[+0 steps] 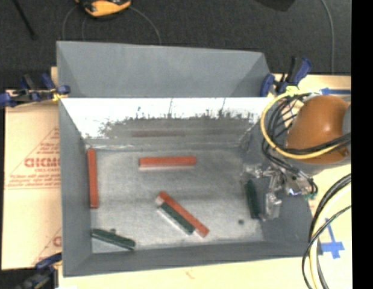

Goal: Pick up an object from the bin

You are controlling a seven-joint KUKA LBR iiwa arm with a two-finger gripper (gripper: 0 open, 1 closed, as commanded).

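Note:
My gripper [270, 192] hangs low at the right end of the bin, close to the right wall. A short dark green stick [252, 200] lies upright in the view just to its left, touching or nearly touching it. I cannot tell whether the stick is between the jaws. Further left, near the bin's middle front, a red stick, a dark green stick and a pale one lie bundled slantwise [181, 214].
A red stick [167, 161] lies crosswise in the middle of the bin floor. Another red stick [93, 178] runs along the left wall. A dark green stick [112, 238] sits in the front left corner. The arm's orange cover and cables overhang the right rim.

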